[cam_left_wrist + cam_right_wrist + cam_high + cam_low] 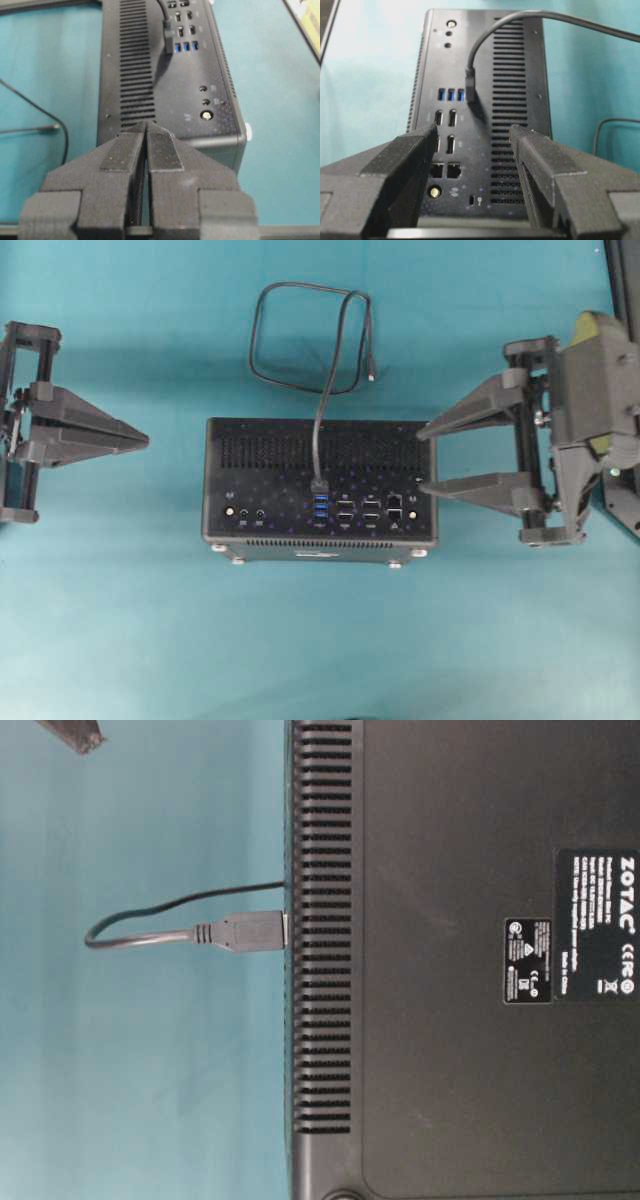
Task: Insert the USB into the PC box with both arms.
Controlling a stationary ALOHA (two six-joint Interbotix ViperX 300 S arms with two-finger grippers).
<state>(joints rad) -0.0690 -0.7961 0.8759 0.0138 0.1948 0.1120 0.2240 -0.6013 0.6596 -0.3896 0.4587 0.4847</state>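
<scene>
PC box [320, 490] sat at table centre, port face up. USB [318, 486] plug stood in blue port stack, cable running toward 12 o'clock into loop on cloth; tiny metallic tip lay free at about 1 o'clock of box. Left gripper [142, 441] at 9 o'clock, fingers pressed together, holding nothing. Right gripper [424, 459] at 3 o'clock, fingers spread wide, empty, tips at box edge. Judgement: plug looked seated. Best finish: draw arms straight outward, avoid snagging cable, avoid nudging box.
</scene>
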